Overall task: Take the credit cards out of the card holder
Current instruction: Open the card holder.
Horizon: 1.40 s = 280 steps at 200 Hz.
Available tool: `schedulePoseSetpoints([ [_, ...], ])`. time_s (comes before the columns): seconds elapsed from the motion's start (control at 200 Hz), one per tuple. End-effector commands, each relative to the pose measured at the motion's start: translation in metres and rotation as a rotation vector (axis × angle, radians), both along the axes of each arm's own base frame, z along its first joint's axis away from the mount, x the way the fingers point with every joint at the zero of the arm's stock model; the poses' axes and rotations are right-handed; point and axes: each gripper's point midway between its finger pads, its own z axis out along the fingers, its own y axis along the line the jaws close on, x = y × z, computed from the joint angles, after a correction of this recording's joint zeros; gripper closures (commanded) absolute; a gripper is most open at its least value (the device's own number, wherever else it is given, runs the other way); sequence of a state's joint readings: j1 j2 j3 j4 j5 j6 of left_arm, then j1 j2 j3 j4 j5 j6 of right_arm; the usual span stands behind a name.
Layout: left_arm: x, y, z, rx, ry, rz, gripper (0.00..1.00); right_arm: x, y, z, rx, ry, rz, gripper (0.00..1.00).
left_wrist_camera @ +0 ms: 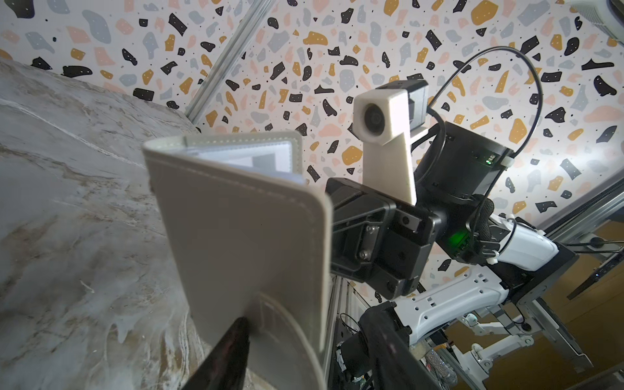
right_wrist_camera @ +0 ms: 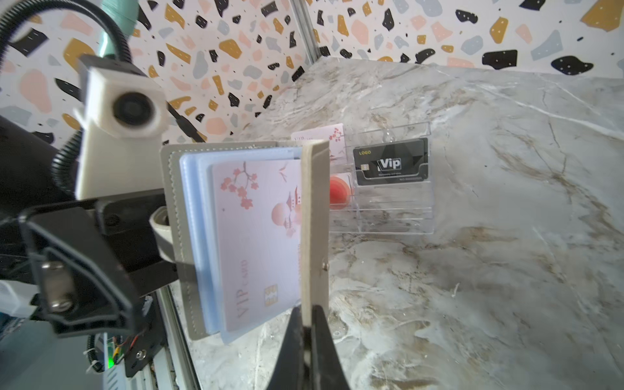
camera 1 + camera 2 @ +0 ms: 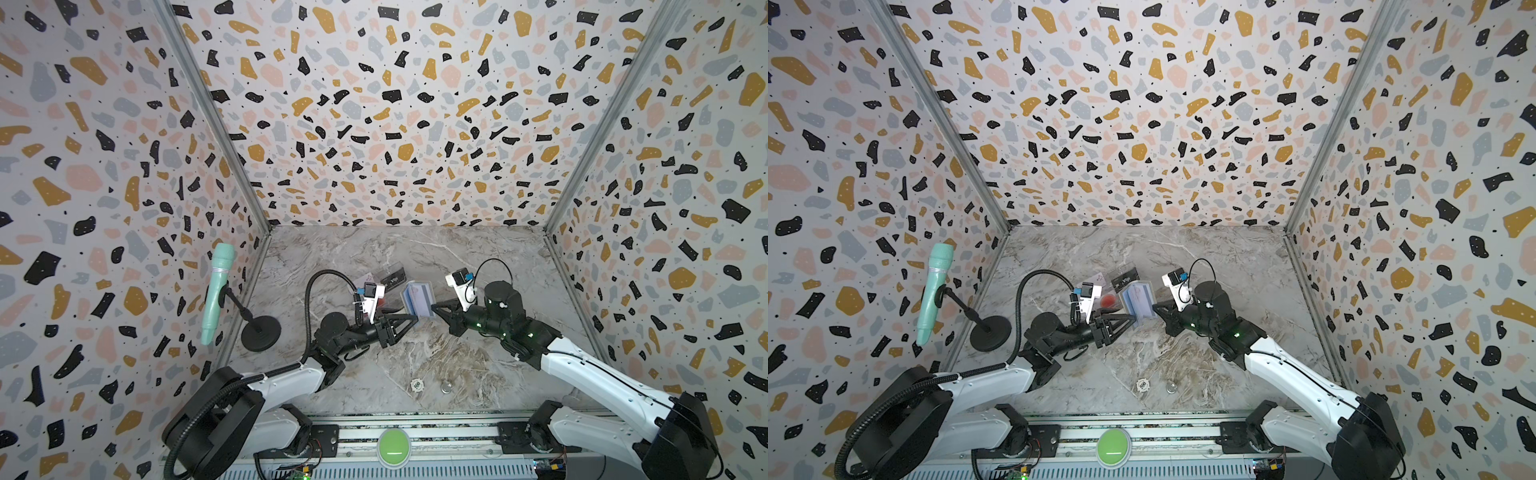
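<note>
Card holder (image 1: 243, 229) open, right pincer (image 2: 305, 317) clamped on one cover, left pincer (image 3: 413, 318) parted at the other cover.

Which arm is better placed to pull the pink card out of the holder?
Left, likely. The right gripper is shut on the holder, holding it up. The left gripper is open and empty beside the holder, so it can reach the pink card.

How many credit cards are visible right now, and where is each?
4. Pink blossom card in the open card holder; black Vip card in the clear tray; red-circle card and pale card by the tray, partly behind the holder. More may hide in the sleeves.
</note>
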<state>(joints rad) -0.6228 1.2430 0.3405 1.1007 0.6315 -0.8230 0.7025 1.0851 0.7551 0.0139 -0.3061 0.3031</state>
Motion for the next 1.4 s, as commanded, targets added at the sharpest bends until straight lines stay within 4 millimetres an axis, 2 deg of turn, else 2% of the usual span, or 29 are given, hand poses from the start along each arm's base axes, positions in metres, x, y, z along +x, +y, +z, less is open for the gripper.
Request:
schedulePoseSetpoints([
  [0.0, -0.005, 0.002, 0.012, -0.028, -0.065, -0.012, 0.4, 0.01, -0.002, 0.013, -0.042, -0.058, -0.055, 1.0],
  [0.175, 0.013, 0.002, -0.014, 0.086, -0.003, 0.066, 0.42, -0.004, 0.013, 0.019, -0.001, -0.068, 0.041, 1.0],
  [0.31, 0.021, 0.004, -0.03, 0.143, 0.035, 0.104, 0.42, -0.009, 0.014, 0.027, 0.029, -0.081, 0.063, 1.0],
  [0.476, 0.019, 0.003, -0.022, 0.11, 0.02, 0.095, 0.41, -0.015, 0.016, 0.024, 0.028, -0.078, 0.096, 1.0],
  [0.636, 0.013, 0.001, -0.011, 0.07, -0.001, 0.057, 0.4, -0.007, 0.012, 0.018, -0.007, -0.077, 0.045, 1.0],
  [0.716, 0.014, 0.002, -0.013, 0.084, 0.003, 0.065, 0.47, -0.007, 0.011, 0.019, -0.01, -0.08, 0.042, 1.0],
  [0.881, 0.017, 0.002, -0.023, 0.118, 0.032, 0.082, 0.7, -0.01, 0.012, 0.019, -0.008, -0.07, 0.06, 1.0],
  [1.106, 0.017, 0.002, -0.041, 0.152, 0.07, 0.081, 0.76, -0.011, 0.004, -0.001, -0.075, -0.003, 0.031, 1.0],
  [1.397, 0.01, 0.002, -0.099, 0.219, 0.2, 0.049, 0.79, -0.02, -0.006, -0.046, -0.161, 0.15, -0.013, 1.0],
])
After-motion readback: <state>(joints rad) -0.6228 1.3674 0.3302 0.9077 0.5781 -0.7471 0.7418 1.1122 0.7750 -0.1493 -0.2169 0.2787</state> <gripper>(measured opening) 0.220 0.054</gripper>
